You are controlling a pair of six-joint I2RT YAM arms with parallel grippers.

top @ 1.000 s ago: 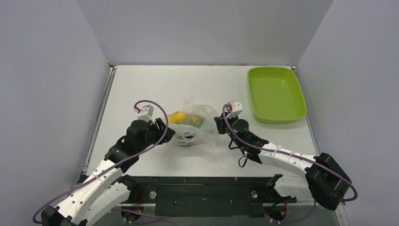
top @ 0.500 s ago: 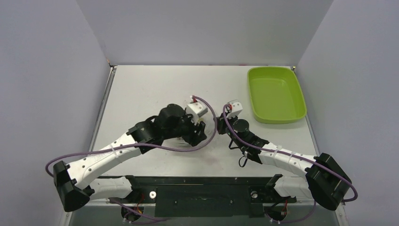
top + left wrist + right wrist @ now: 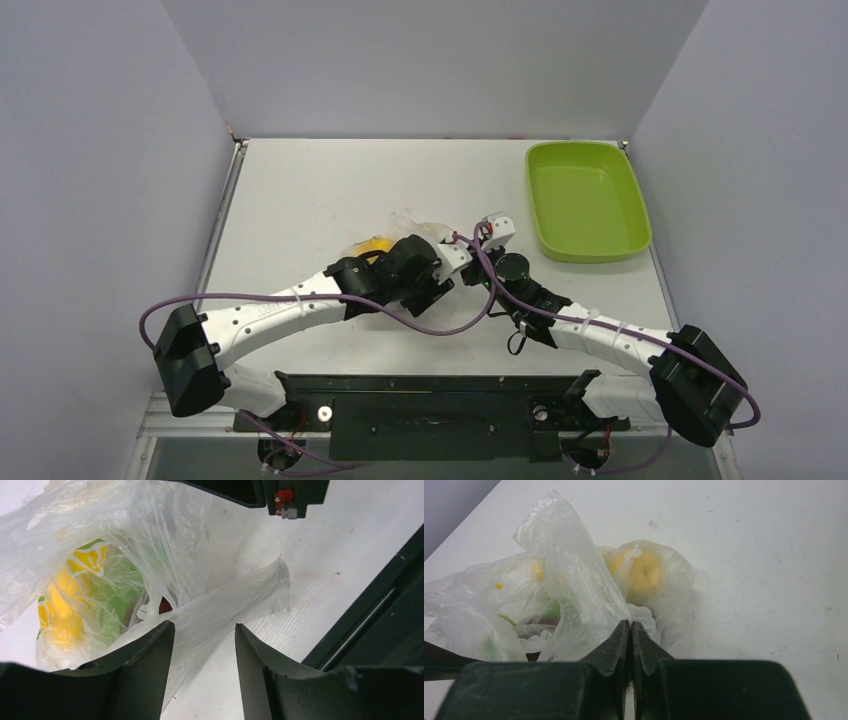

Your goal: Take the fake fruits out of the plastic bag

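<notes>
- Right wrist: right gripper (image 3: pixel 630 626) pressed together, pinching plastic bag (image 3: pixel 569 580) film, table (image 3: pixel 300 190) ctr.
- Fingers of left gripper (image 3: pixel 205 630) spread at bag's loose end; fake fruits (image 3: pixel 62 615) inside.
- We judge: film may slip/tear, fruits stay trapped.

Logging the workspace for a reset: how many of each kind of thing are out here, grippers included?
plastic bag: 1
green tray: 1
grippers: 2, the left gripper and right gripper
fake fruits: inside the bag, too veiled to count
total counted: 4

Lime-green tray (image 3: pixel 587 200) on white table (image 3: pixel 300 200)
</notes>
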